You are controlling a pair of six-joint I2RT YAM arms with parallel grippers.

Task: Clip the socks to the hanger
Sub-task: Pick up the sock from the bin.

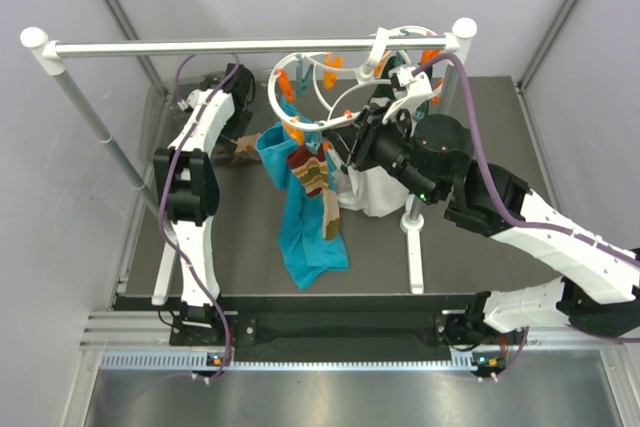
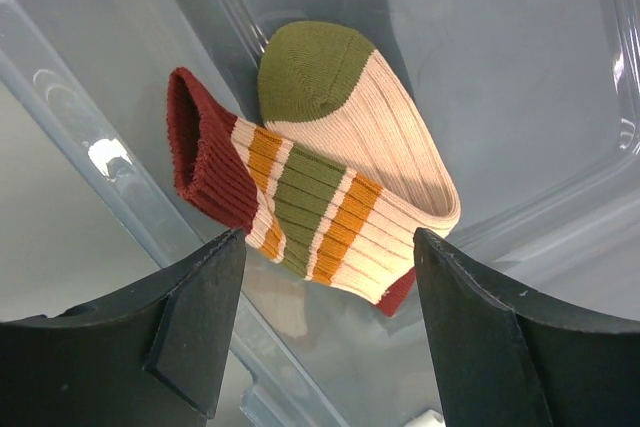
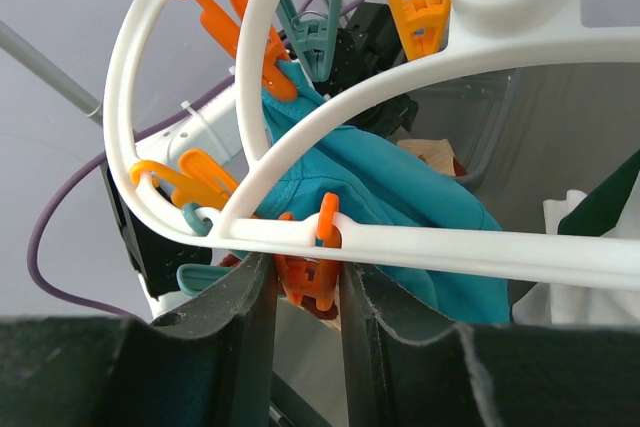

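Note:
One sock (image 2: 330, 177), beige with a dark red cuff, olive toe and orange and olive stripes, lies folded in a clear plastic bin (image 2: 520, 67). My left gripper (image 2: 330, 247) is open just above it, one finger on each side, touching nothing. A second sock (image 1: 310, 172) hangs from the white ring hanger (image 1: 320, 87) in front of a teal cloth (image 1: 305, 227). My right gripper (image 3: 308, 292) is shut on an orange clip (image 3: 315, 272) on a hanger bar (image 3: 450, 247). A bit of dark red fabric shows under that clip.
The hanger hooks on a long white rail (image 1: 250, 47) held on poles. A white cloth (image 1: 375, 192) hangs right of the teal cloth, by a pole (image 1: 412, 237). Several orange and teal clips (image 3: 200, 182) ring the hanger. Grey walls close in on both sides.

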